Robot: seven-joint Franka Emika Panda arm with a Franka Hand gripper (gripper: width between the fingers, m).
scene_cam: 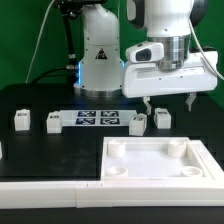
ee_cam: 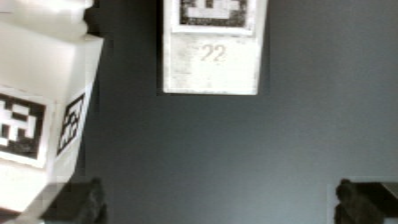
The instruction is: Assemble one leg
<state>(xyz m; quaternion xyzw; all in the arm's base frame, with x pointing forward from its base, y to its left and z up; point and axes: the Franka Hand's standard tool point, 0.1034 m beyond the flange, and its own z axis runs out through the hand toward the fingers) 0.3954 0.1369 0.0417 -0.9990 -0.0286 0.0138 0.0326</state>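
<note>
Several small white legs lie on the black table. One leg and another are at the exterior view's left. Two more, one leg and its neighbour, lie right of the marker board. My gripper hangs open and empty just above and behind those two. In the wrist view a leg with a tag lies ahead of the gripper, and a second tagged leg sits off to one side. The dark fingertips are wide apart with only bare table between them.
The marker board lies flat in the middle of the table. The large white tray-like part with round corner sockets lies in front at the exterior view's right. The robot base stands behind.
</note>
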